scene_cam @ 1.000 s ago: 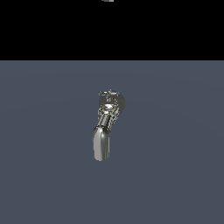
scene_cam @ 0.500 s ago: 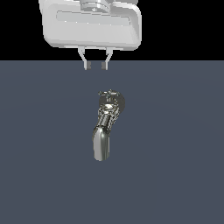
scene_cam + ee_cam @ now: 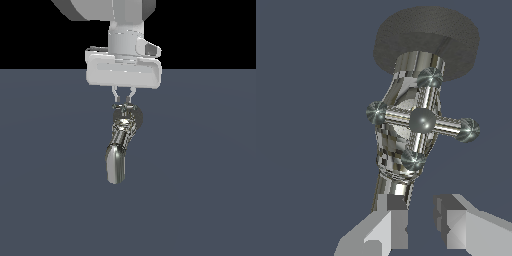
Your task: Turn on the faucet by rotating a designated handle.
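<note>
Handle (image 3: 422, 120) just beneath parted gripper (image 3: 124, 100).

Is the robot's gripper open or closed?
Open. In the wrist view the gripper shows a clear gap between its fingers, gripping nothing, short of the faucet's cross handle.

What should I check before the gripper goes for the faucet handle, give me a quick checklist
1. Gripper open: ok, a gap shows between the fingers.
2. Gripper empty: ok, nothing is held.
3. Handle visible: ok, the cross with four ball-tipped spokes is unobstructed in the wrist view.
4. Gripper above faucet: ok in the exterior view.
5. Fingers touching a spoke: not ok, the wrist view shows them apart from the handle.
6. Faucet already on: cannot tell.
</note>
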Robot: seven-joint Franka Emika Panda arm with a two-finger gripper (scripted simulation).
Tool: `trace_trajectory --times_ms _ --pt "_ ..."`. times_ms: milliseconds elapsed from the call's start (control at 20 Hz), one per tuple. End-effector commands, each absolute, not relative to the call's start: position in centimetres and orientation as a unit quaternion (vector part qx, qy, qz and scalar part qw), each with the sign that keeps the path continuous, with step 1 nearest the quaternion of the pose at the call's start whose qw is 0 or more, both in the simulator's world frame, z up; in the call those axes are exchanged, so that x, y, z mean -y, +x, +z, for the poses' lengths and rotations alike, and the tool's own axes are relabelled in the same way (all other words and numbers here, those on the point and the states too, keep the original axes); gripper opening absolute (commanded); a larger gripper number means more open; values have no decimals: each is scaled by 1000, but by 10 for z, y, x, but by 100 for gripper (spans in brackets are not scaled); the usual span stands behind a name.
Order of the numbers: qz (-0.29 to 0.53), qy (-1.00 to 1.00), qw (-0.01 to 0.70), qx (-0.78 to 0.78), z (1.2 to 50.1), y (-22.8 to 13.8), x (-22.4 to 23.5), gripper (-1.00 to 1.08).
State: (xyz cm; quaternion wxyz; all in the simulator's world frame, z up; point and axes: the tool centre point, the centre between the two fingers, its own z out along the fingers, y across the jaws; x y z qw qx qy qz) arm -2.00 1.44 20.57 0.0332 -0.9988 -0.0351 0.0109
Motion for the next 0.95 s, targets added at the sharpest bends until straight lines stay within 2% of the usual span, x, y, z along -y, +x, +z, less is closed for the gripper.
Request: trace_trajectory --times_ms 0,50,100,150,200,250,300,350,400,450,500,550,600,650,700,750,800,850,900 --pt "15 -997 19 67 183 -20 -28 -18" --pt "-3 -999 31 23 177 34 -23 -65" --pt "-22 -999 43 -22 192 21 28 -65" --pt "3 -997 58 -46 168 1 15 -30" --pt "-17 -996 50 -75 162 10 78 -73" --pt "-47 -991 46 -114 170 34 107 -68" --pt "-47 -991 46 -115 170 34 107 -68" --pt "-60 -985 35 -160 165 40 141 15" --pt "-63 -991 36 -111 154 66 156 -4" --pt "-66 -995 38 -61 159 60 98 -4" --pt "-73 -996 41 -12 151 81 60 -2" --pt "-79 -995 44 38 162 77 -1 -2" --pt "-94 -991 68 61 168 83 -64 -29" --pt "-103 -987 56 109 166 94 -63 -70" --pt "-106 -985 52 125 171 88 -85 -70" --pt "-80 -988 84 97 154 67 -106 -2" --pt "-78 -989 86 95 151 67 -103 -2" --pt "-116 -989 70 66 173 97 -94 47" --pt "-116 -989 70 65 174 97 -93 47"
